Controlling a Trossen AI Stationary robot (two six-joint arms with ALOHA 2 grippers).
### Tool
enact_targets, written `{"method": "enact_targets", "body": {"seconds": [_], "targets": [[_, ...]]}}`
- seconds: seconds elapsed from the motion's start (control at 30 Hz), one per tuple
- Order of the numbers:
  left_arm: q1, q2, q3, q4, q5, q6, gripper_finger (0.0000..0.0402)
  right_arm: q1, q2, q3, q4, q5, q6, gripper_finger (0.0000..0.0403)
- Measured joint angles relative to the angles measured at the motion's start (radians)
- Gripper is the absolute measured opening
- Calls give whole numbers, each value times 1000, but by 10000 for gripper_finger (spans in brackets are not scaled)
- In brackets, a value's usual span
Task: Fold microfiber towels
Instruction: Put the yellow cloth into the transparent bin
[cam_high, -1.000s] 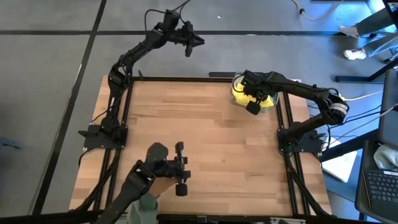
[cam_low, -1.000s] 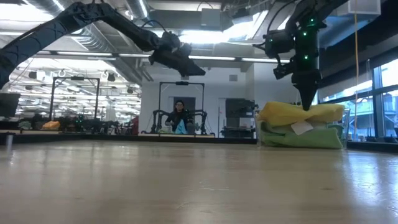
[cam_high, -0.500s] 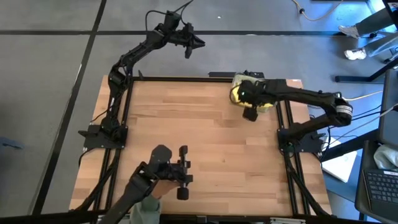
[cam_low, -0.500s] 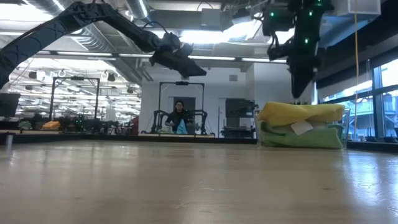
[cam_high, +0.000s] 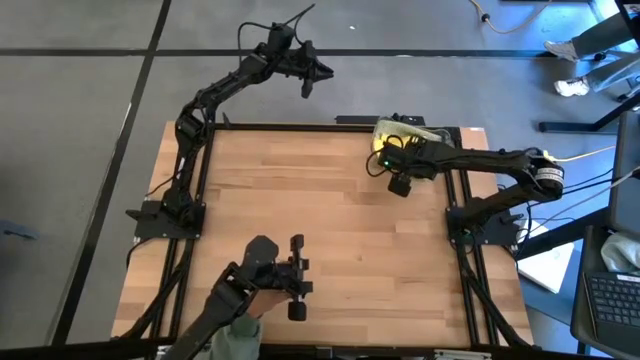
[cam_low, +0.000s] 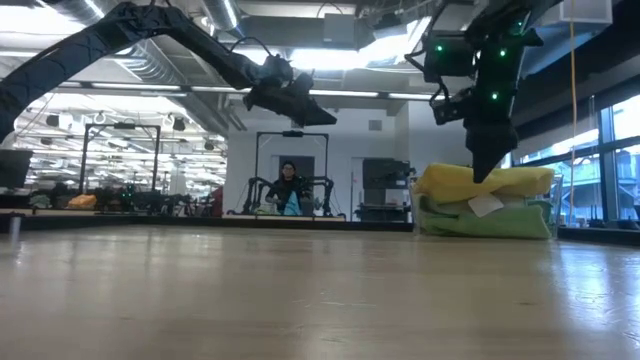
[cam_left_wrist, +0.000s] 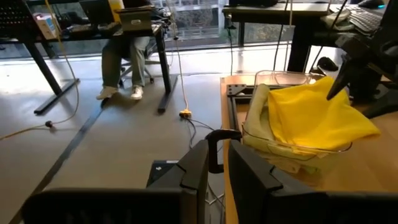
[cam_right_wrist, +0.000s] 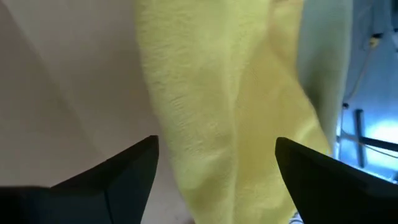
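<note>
Since a second ago the right gripper (cam_high: 399, 186) has shifted only slightly and still hangs over the towel pile in the bin, its dark fingers spread wide with nothing between them; its wrist view shows the two fingertips (cam_right_wrist: 134, 163) well apart with the bright yellow microfiber towel (cam_right_wrist: 224, 112) filling the gap beyond them, not touched.

Nearest in the high view, a third dark arm with a gripper head (cam_high: 295, 290) lies over the near edge of the light wooden slatted table (cam_high: 320, 240); it has shifted only slightly.

At the far right corner of the table stands the clear plastic bin (cam_left_wrist: 298, 146), heaped with cloths. The yellow towel (cam_low: 485, 180) lies crumpled on top, and a bright green microfiber towel (cam_low: 480, 222) shows beneath it in the low view, with a small white tag on its front. In the low view the right gripper (cam_low: 485, 165) points down just over this pile.

Farthest out, the left gripper (cam_high: 308, 75) is raised beyond the table's far edge, over the grey floor, hardly moved. Its fingers (cam_left_wrist: 196, 165) stand nearly together, holding nothing.

A seated person (cam_low: 288, 190) shows in the room behind.
</note>
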Motion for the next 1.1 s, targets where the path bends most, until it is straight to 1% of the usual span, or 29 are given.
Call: {"method": "enact_targets", "body": {"seconds": [0.17, 0.23, 0.33, 0.43, 0.5, 0.57, 0.63, 0.73, 0.77, 0.97, 1.1], "targets": [[-2, 0, 0, -15, 1, -3, 55, -25, 0, -23, 51, 95, -45, 322], [-7, 0, 0, -24, 2, 10, 55, -47, 0, -23, 52, 82, -53, 322], [-9, 0, 0, -30, 4, 14, 55, -70, 0, -23, 52, 33, -57, 322], [-8, 0, -6, -25, 5, 18, 55, -83, 0, -23, 69, 39, -75, 322], [-10, 0, -14, -28, 8, 20, 55, -91, 0, -23, 96, 68, -84, 321], [-10, 0, -24, -29, 13, 20, 55, -104, 0, -23, 132, 72, -98, 316], [-10, 0, -32, -26, 16, 21, 55, -118, 0, -23, 167, 38, -117, 304], [-8, 0, -44, -24, 16, 21, 55, -139, 0, -23, 189, -66, -135, 280], [-5, 0, -45, -21, 16, 21, 55, -143, 0, -23, 189, -80, -135, 273], [11, 0, -45, -18, 17, 21, 55, -158, 0, -23, 194, -87, -149, 234], [13, 0, -45, -21, 19, 21, 55, -165, 0, -23, 210, -87, -185, 193]]}}
